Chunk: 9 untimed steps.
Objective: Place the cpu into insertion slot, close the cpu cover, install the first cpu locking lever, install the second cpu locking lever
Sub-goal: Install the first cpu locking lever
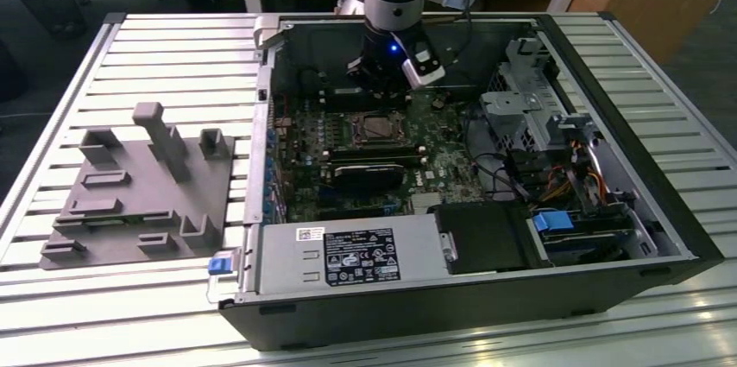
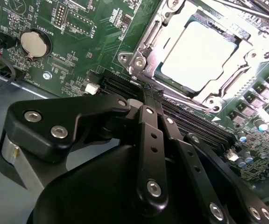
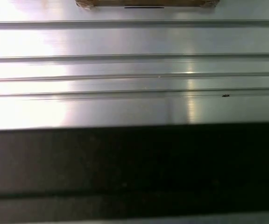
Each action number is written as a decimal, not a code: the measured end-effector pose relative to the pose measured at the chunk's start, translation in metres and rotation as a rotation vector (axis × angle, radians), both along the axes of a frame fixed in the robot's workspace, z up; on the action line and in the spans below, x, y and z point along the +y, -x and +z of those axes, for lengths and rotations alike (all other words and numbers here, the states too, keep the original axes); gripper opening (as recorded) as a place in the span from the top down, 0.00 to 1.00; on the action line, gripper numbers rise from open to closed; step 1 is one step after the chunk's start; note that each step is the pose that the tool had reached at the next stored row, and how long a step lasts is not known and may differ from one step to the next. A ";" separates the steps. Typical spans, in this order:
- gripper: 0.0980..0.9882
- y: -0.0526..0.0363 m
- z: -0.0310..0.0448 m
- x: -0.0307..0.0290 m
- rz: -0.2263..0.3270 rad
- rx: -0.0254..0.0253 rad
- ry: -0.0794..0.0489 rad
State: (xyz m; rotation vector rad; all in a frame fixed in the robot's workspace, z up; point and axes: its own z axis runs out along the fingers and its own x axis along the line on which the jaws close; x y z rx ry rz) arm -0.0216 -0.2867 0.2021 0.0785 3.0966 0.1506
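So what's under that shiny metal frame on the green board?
The cpu lies under the cpu cover, its pale top showing through the window. The insertion slot below it is covered, so its inside can't be seen.

High exterior overview; second wrist view close above cpu (image 2: 200,56).

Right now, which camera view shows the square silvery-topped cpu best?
The second wrist view: the square silvery-topped cpu sits close up in its socket, framed by the thin metal cover. The exterior view shows it small and distant.
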 end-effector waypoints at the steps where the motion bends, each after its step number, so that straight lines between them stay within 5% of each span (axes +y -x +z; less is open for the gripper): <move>1: 0.99 -0.0005 0.0000 0.0000 0.000 0.0000 0.000; 9: 0.99 -0.0015 -0.0005 -0.0001 0.000 0.0003 0.000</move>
